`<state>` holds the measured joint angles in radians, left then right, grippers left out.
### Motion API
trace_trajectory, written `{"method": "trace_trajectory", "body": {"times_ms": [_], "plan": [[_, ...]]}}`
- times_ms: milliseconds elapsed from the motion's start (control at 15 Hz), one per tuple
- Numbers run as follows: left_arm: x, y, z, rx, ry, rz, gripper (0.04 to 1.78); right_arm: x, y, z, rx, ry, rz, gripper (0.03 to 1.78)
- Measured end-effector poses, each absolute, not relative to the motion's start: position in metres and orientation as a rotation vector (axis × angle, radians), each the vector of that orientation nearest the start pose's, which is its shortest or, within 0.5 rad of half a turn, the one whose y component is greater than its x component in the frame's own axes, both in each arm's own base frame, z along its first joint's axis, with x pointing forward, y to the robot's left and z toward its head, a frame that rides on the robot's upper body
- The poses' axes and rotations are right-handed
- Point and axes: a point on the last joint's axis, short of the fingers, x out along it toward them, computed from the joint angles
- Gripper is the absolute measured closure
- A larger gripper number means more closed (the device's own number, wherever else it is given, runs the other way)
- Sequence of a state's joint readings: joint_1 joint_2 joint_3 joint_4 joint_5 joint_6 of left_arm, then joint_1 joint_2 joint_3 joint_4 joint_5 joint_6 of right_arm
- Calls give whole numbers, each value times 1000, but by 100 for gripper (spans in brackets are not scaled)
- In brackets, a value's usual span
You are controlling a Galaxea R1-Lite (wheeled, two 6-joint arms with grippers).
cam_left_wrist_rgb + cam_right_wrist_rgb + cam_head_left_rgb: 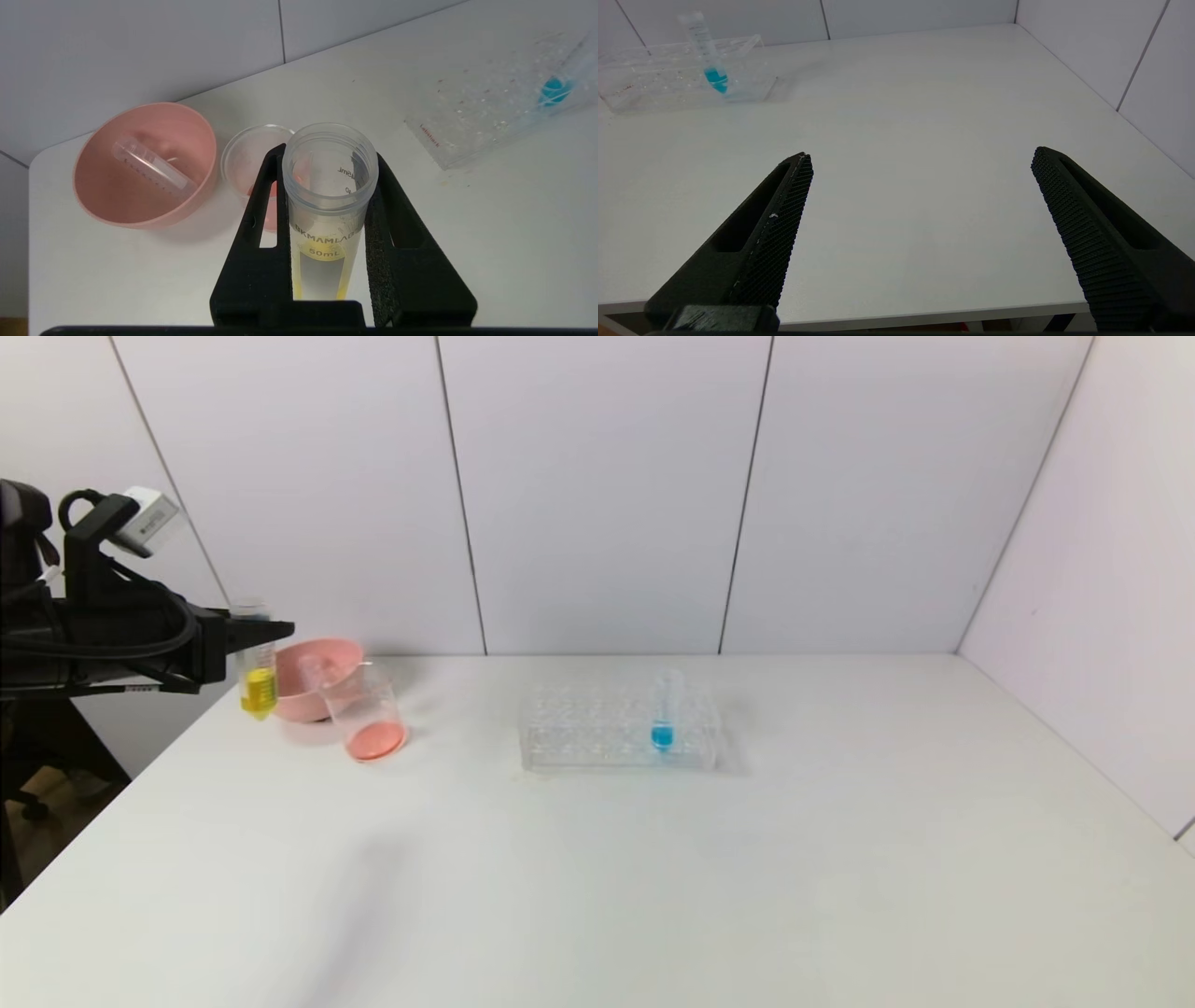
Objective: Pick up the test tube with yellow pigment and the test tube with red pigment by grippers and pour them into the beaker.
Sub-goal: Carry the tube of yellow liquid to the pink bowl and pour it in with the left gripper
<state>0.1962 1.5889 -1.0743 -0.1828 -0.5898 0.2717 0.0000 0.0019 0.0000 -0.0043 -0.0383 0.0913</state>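
Red seems done: beaker at table's 10 o'clock holds red liquid, an emptied tube lies in the pink bowl. Left claw pinches the test tube with yellow pigment upright just beside the bowl, unpoured. Right claw spread, idle over the bare white table; plain panel walls.

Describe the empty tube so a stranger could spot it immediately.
Find the pink bowl at the table's far left corner, beside the beaker holding red liquid. The empty tube lies tilted inside that bowl. Unlike the yellow tube in the left gripper or the racked blue tube, it has no coloured liquid.
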Motion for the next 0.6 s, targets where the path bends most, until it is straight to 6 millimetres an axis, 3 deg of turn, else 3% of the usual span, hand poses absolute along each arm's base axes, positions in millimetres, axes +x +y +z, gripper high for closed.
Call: {"method": "trace_trajectory", "body": {"times_ms": [600], "plan": [[354,72,233,420,497,-485,137,-23,-1,76,92,-4,-38,10]]}}
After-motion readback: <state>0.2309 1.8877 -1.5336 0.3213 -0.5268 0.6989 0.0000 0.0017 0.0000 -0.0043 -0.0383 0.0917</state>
